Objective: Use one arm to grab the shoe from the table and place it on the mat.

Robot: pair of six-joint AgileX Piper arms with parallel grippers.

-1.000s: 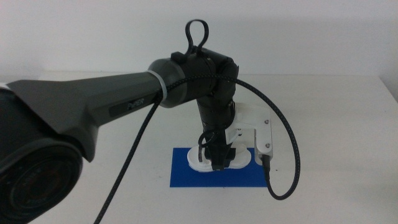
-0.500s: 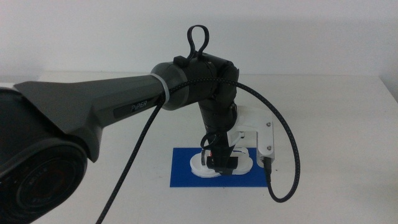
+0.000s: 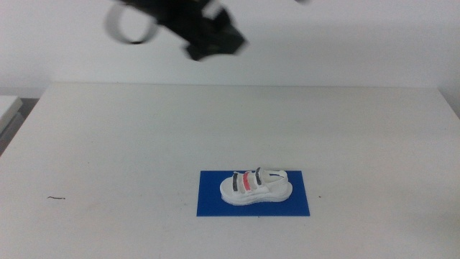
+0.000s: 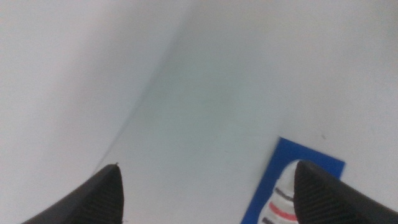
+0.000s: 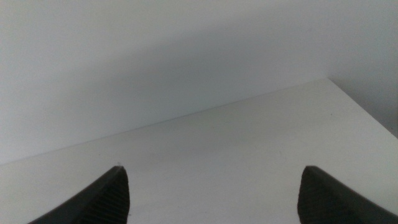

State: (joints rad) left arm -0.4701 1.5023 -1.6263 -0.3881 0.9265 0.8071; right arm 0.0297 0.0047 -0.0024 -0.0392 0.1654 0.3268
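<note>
The white shoe with black and red straps lies flat on the blue mat, near the front middle of the white table. The left arm is a blurred dark shape high at the top of the middle view, well clear of the shoe. In the left wrist view the left gripper is open and empty, with the mat and the shoe far below it. The right gripper is open and empty over bare table, out of the middle view.
A thin dark mark lies on the table at the front left. A pale wall rises behind the table's far edge. A second white surface shows at the far left.
The left gripper has let go of the shoe and the arm has risen fast, up and to the left. The shoe stays on the mat, now fully in view.
</note>
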